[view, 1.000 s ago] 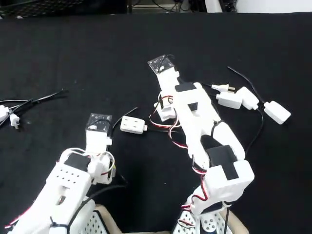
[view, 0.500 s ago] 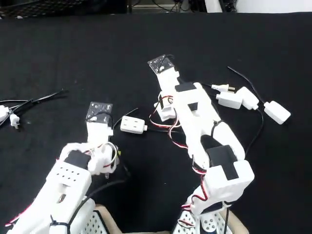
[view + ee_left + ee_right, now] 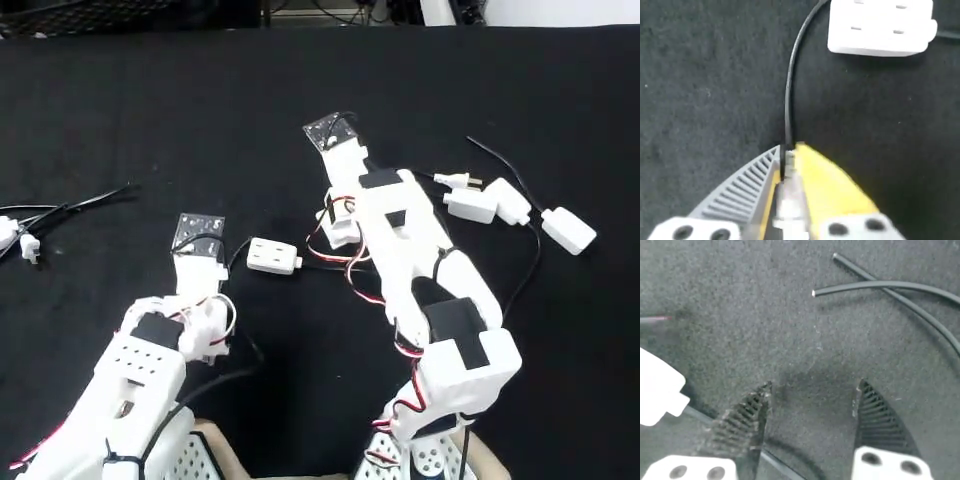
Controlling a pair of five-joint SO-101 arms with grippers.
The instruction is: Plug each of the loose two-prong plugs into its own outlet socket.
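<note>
Presently, left fingers [image 3: 827, 182] are clenching the cord [image 3: 789, 90] near the socket [image 3: 880, 27] on the worktop [image 3: 700, 75], right fingers [image 3: 742, 420] are hanging released, and the thin cord is threatening to slip, the socket lying still.

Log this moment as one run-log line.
left gripper: shut on black cord | cord: passes beside white outlet socket | right gripper: open over table | two-prong plug: loose
</note>
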